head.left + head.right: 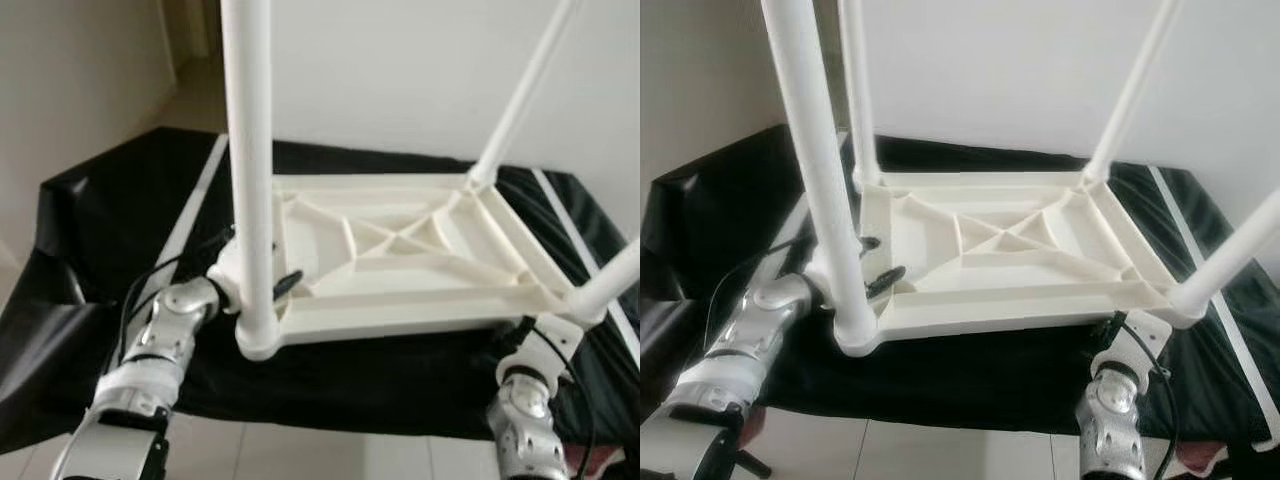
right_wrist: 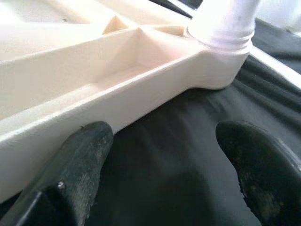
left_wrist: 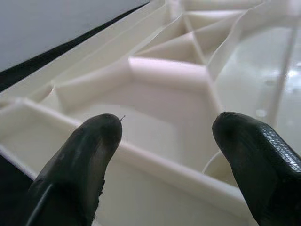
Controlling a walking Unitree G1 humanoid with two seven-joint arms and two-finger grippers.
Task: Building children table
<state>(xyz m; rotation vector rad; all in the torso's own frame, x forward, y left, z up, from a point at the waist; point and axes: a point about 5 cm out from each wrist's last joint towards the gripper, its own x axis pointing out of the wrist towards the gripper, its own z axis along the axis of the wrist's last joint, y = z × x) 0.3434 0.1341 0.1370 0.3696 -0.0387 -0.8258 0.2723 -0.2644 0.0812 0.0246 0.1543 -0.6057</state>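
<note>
White plastic children table [image 1: 400, 255] lies upside down on a bench draped in black cloth [image 1: 110, 230], spanning most of the top. Underside is ribbed: moulded rim plus diagonal cross-braces, smooth glossy cream finish. Round tubular legs [image 1: 820, 170] stand up from the corner sockets; four visible in the right eye view.

Left gripper [image 3: 164, 141] is at the table's near-left corner, fingers [image 3: 82, 160] spread, tips over the rim and the ribbed pocket inside; nothing pinched.

Right gripper [image 2: 164, 155] is low at the near-right corner, fingers [image 2: 77, 165] spread over the wrinkled black cloth; one finger sits against the table's outer rim wall, possibly touching, hard to tell. Corner socket with leg base [image 2: 223, 28] just ahead.

No readable markings or labels.
</note>
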